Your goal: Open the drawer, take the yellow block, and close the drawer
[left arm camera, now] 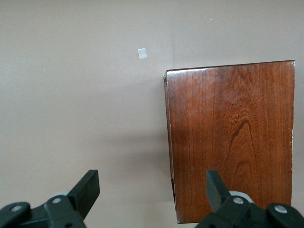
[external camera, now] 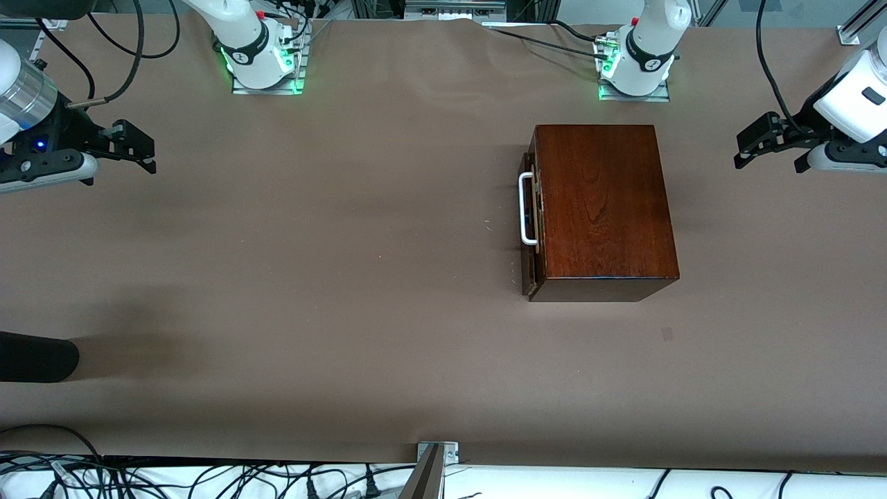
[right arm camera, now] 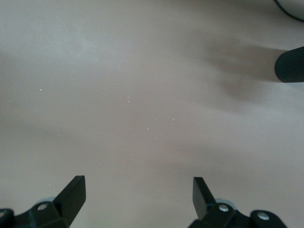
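The glossy reddish-brown wooden box [external camera: 601, 208] stands on the table toward the left arm's end. Its drawer [external camera: 529, 225] is pushed in, with the dark front and white loop handle [external camera: 526, 209] facing the right arm's end. The yellow block is hidden. My left gripper [external camera: 752, 149] is open and empty, held up over the table's edge at the left arm's end; its wrist view shows the box top [left arm camera: 232, 137] beside its fingers [left arm camera: 85, 190]. My right gripper [external camera: 135, 147] is open and empty, held up over bare table at the right arm's end, with its fingers [right arm camera: 71, 194] spread.
A black cylinder end [external camera: 38, 357] lies at the table edge at the right arm's end, nearer the front camera, and shows in the right wrist view [right arm camera: 289, 65]. A small pale patch [external camera: 666, 334] marks the brown cloth near the box. Cables lie along the table's edges.
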